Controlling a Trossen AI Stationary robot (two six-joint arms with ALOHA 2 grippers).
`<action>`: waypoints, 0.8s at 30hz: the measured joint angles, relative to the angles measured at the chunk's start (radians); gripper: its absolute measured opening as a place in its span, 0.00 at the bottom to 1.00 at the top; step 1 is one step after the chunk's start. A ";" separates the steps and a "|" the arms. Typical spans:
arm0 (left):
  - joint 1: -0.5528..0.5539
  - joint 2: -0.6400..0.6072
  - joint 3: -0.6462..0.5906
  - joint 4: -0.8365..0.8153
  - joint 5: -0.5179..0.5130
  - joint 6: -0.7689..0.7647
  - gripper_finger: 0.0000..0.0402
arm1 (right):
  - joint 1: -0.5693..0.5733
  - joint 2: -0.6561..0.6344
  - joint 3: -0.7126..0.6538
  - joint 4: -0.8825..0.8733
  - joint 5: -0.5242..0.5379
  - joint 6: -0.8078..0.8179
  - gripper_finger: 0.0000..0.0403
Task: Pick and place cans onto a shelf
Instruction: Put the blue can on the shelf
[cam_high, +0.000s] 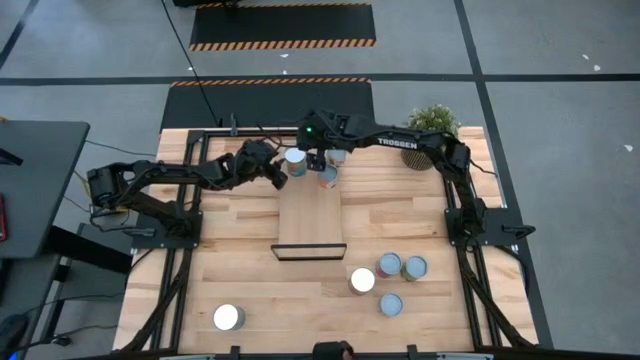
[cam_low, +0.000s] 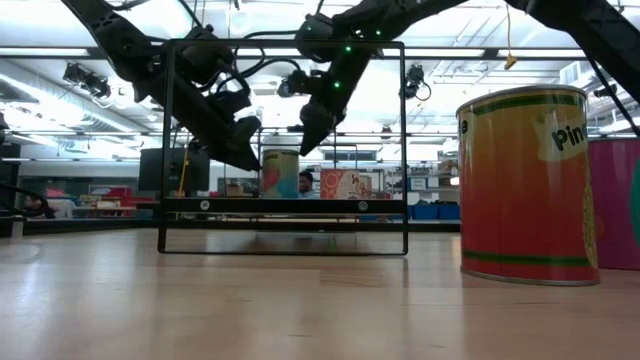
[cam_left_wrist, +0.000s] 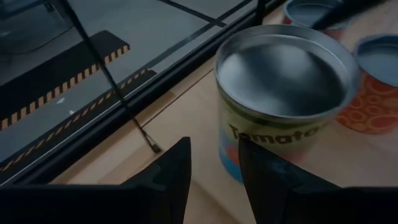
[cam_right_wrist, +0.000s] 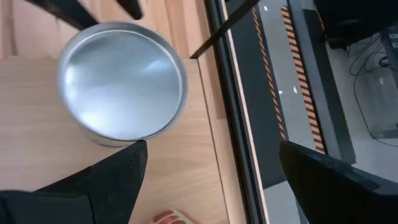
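Observation:
The shelf (cam_high: 311, 215) lies in the middle of the table. Three cans stand on its far end: a silvery-topped tomato can (cam_high: 296, 158) (cam_left_wrist: 283, 93) (cam_right_wrist: 121, 87) and two more (cam_high: 337, 155) (cam_high: 328, 177). My left gripper (cam_high: 279, 174) (cam_left_wrist: 214, 177) is just left of the tomato can, narrowly open, with only wood in its gap. My right gripper (cam_high: 318, 160) (cam_right_wrist: 211, 180) hangs wide open above the same end, tilted down, the tomato can ahead of it. Several more cans (cam_high: 389, 265) stand on the table's near half. My left gripper has one finger (cam_left_wrist: 261, 168) close in front of the tomato can's lower wall (cam_left_wrist: 233, 146); I cannot tell whether it touches. Nothing is between its fingers.
A potted plant (cam_high: 430, 135) stands at the far right corner under my right arm. A white-topped can (cam_high: 228, 317) stands alone at the near left. A tall orange can (cam_low: 525, 185) and a pink one (cam_low: 615, 200) stand close to the low camera. Black frame rails (cam_right_wrist: 233, 124) run along the far edge.

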 joint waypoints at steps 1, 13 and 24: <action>0.006 0.000 0.000 0.000 0.000 0.000 0.35 | 0.004 0.000 0.000 -0.002 0.000 0.001 0.93; 0.079 -0.029 0.000 -0.043 0.025 0.049 0.35 | 0.032 0.000 0.007 -0.073 0.036 0.045 0.93; 0.050 -0.052 0.001 -0.058 0.456 0.052 0.35 | 0.027 -0.001 0.026 -0.134 0.064 0.046 0.93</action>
